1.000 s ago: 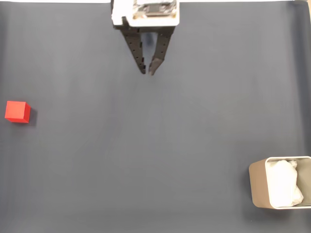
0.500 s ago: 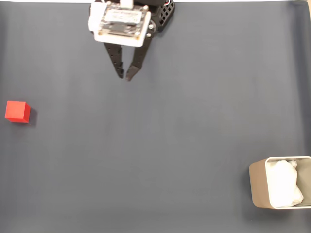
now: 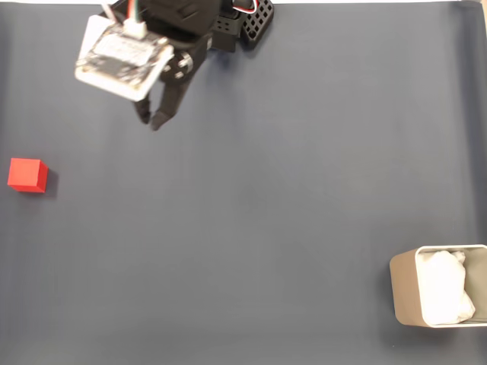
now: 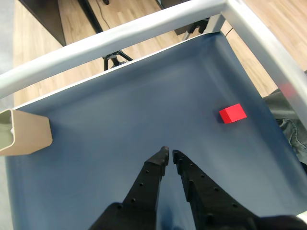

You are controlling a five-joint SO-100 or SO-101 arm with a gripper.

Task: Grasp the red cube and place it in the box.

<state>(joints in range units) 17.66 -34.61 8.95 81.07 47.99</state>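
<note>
In the fixed view, the red cube (image 3: 27,175) sits at the bench's (image 3: 251,228) far left edge, left of and below the empty, nearly closed gripper (image 3: 149,121), well apart, with the box (image 3: 405,293) at lower right.

indoor room, wood floor (image 4: 38,72), metal frame (image 4: 120,38)

Matt dark blue-grey mat (image 3: 289,198), matt red cube (image 3: 27,175), smooth beige box (image 3: 405,293) holding crumpled white paper (image 3: 445,293).
</note>
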